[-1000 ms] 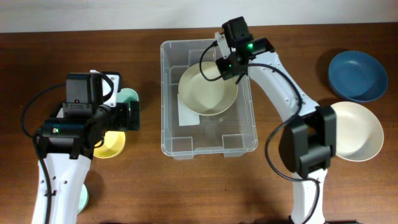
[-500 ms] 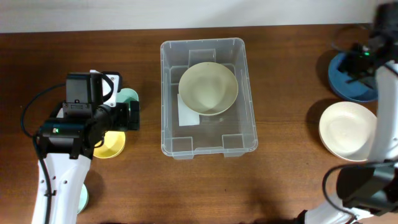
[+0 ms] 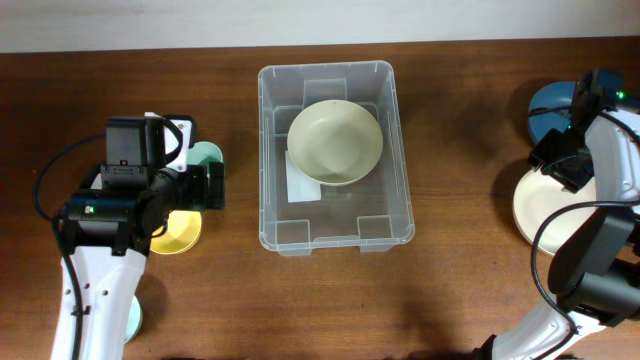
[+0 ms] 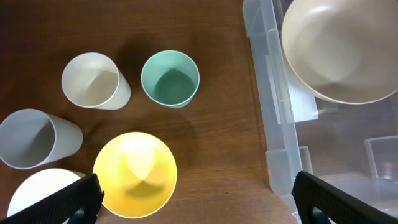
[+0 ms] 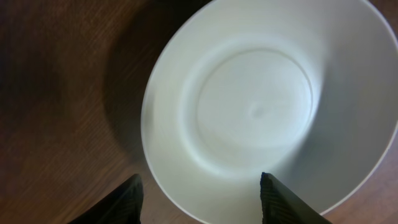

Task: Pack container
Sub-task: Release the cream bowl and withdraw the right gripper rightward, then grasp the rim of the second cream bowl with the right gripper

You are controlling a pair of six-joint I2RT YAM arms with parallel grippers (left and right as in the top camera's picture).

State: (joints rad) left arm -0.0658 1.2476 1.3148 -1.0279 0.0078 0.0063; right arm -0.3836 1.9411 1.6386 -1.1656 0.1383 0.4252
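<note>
Both jaw pairs apart: right gripper (image 5: 202,190) over the white bowl (image 5: 261,106), left gripper (image 4: 196,190) beside the container (image 4: 272,112).

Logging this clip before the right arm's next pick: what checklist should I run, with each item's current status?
1. The right gripper is open: ok.
2. It is over the white bowl: ok, the bowl fills its view.
3. The white bowl is empty: ok.
4. The container has room besides the cream bowl: ok.
5. The left gripper is clear of the container: ok.
6. Fingers straddle the white bowl's rim: cannot tell.
</note>
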